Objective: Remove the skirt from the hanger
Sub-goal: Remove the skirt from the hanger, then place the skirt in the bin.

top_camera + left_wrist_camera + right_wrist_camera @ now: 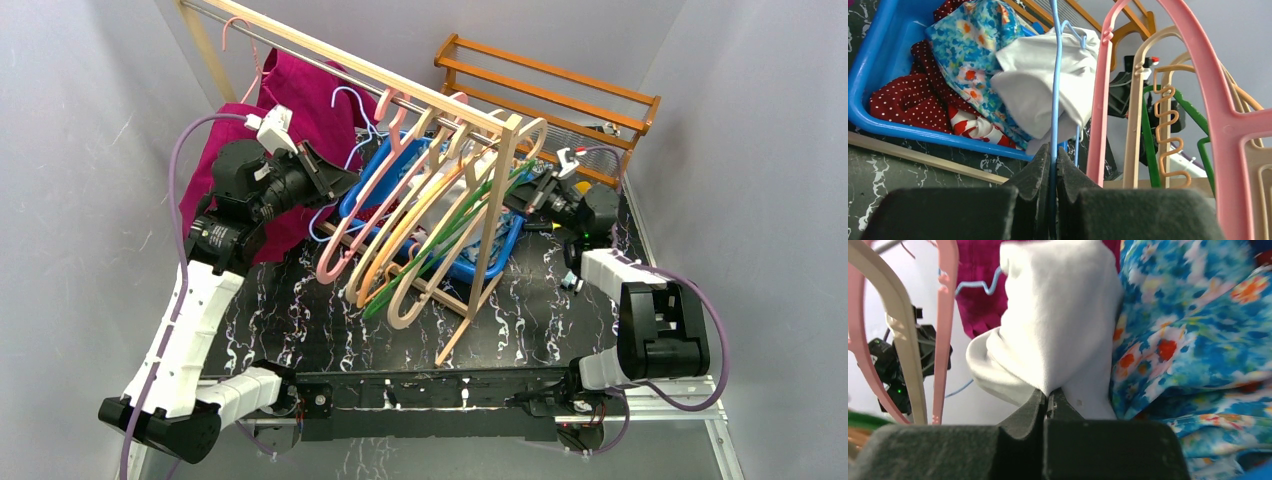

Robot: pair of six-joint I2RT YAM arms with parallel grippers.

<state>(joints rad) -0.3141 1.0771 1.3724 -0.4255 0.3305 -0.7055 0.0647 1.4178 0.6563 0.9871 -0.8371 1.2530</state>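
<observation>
My left end effector (1053, 155) is clamped on the thin wire of the blue hanger (1054, 75), which runs straight up from between its pads. My right end effector (1049, 399) is pinched together on a fold of the white skirt (1058, 315). The skirt hangs bunched on that hanger, just ahead of and above both end effectors, over the blue bin (878, 65) of clothes.

The wire is thin and smooth. If I pull the cloth hard, I expect it could twist or slide in my left grip, so the hanger would follow the skirt instead of releasing it. My right pinch holds only a small fold and may slip under load. I cannot tell how the skirt is fastened to the wire. The pink hanger (1100, 100) stands just right of my left fingers, and a sideways tug could snag it.

My left arm reaches up and forward, wrist turned rightward. My right arm stretches forward low over the desk (300, 330), wrist pointing left, so both end effectors face each other across the rack.
</observation>
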